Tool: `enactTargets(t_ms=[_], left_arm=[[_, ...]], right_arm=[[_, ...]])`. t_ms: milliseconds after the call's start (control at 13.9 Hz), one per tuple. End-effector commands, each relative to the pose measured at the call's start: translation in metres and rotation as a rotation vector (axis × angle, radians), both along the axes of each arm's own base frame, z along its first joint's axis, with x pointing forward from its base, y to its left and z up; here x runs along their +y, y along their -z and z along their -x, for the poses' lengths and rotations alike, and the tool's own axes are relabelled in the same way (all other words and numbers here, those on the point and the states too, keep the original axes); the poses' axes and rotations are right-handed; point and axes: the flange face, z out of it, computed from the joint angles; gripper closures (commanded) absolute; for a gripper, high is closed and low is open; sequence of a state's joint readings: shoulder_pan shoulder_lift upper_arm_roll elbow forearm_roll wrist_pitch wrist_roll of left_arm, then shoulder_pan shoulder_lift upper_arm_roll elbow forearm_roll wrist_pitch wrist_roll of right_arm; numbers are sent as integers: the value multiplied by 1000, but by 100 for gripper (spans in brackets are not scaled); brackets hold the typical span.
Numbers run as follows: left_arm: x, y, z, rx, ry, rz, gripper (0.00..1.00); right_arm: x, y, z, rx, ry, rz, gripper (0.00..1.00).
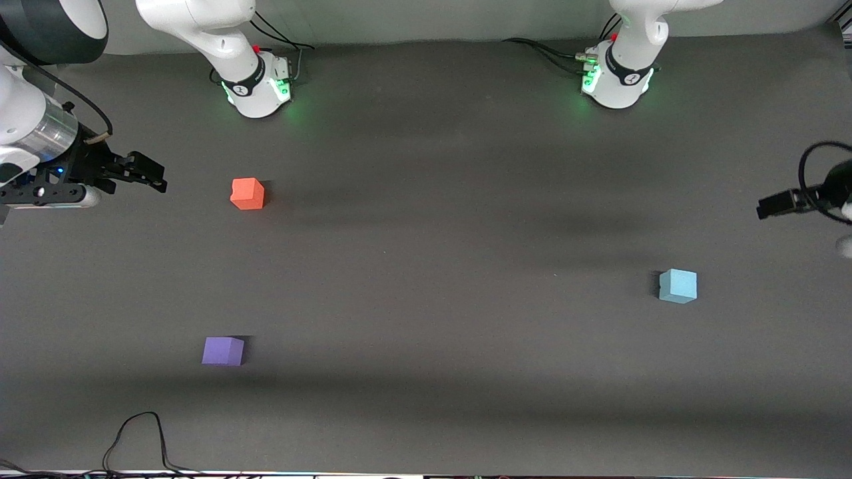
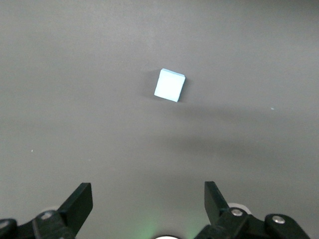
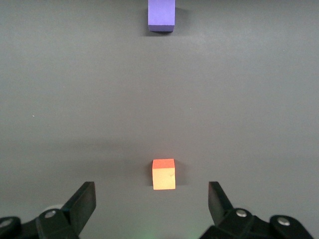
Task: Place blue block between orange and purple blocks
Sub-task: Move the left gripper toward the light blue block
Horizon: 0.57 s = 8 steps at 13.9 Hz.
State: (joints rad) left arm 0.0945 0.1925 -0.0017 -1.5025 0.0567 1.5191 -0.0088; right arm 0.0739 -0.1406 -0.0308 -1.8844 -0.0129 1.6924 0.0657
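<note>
The light blue block (image 1: 677, 286) lies on the dark table toward the left arm's end; it also shows in the left wrist view (image 2: 169, 85). The orange block (image 1: 247, 193) and the purple block (image 1: 223, 350) lie toward the right arm's end, the purple one nearer the front camera, with a wide gap between them. Both show in the right wrist view, orange (image 3: 163, 175) and purple (image 3: 161, 15). My left gripper (image 1: 772, 205) (image 2: 148, 199) hangs open and empty above the table, apart from the blue block. My right gripper (image 1: 154, 178) (image 3: 152, 199) hangs open and empty, short of the orange block.
The two arm bases (image 1: 256, 86) (image 1: 619, 80) stand at the table's back edge. A black cable (image 1: 140, 439) loops over the table's front edge near the purple block. The table (image 1: 439, 266) is a plain dark grey mat.
</note>
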Motion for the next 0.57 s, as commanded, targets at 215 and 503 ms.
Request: enactTargets(t_ms=[215,503], left_arm=[[33,97,-38,32,-21,42,0],[23,194,-44,48,-6,56,0]], right_arm=[[-2,6,5,16,-20,18,0],[8,18,3,31,-49,23,0]])
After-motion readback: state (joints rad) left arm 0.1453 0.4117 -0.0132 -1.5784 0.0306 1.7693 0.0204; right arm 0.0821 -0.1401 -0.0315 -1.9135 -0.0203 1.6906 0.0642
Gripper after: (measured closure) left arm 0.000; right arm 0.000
